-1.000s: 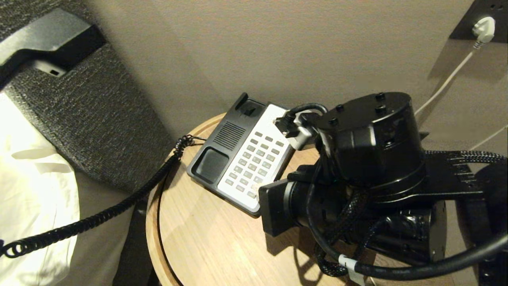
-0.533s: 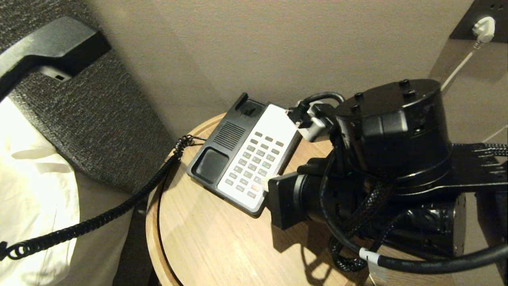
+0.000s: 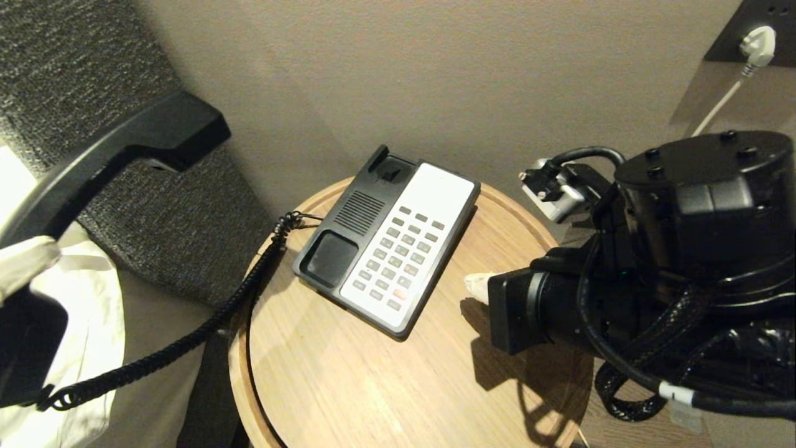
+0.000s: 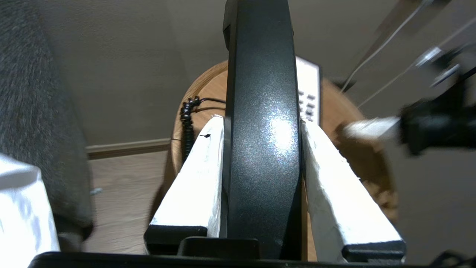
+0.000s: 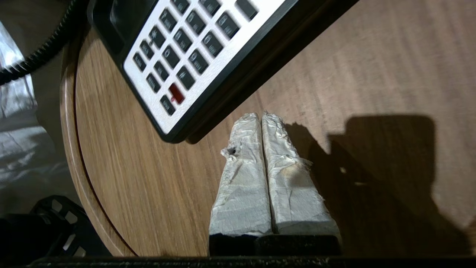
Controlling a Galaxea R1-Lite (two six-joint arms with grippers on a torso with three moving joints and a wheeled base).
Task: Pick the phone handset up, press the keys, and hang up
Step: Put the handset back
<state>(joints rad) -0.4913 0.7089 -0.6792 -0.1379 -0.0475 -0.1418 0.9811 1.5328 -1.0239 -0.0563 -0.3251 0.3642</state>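
The black phone handset (image 3: 118,155) hangs in the air at the left, over the bed's edge, with its coiled cord (image 3: 186,336) running to the phone base (image 3: 336,249). My left gripper (image 4: 262,123) is shut on the handset (image 4: 260,156) at its middle, one white-wrapped finger (image 3: 25,261) on each side. The base lies on the round table with its grey keys (image 3: 398,261) uncovered and its cradle empty. My right gripper (image 5: 263,116) is shut with nothing in it. It hovers just above the table, to the right of the base's near corner (image 5: 174,134).
The round wooden table (image 3: 348,386) has a raised rim. A grey upholstered headboard (image 3: 124,211) and white bedding (image 3: 81,323) are at the left. A white plug (image 3: 757,43) with its cable sits in the wall at the upper right. My right arm (image 3: 684,249) covers the table's right side.
My right gripper has drawn back to the right, off the keypad and clear of the base. The handset in my left gripper has come further into view, towards the table.
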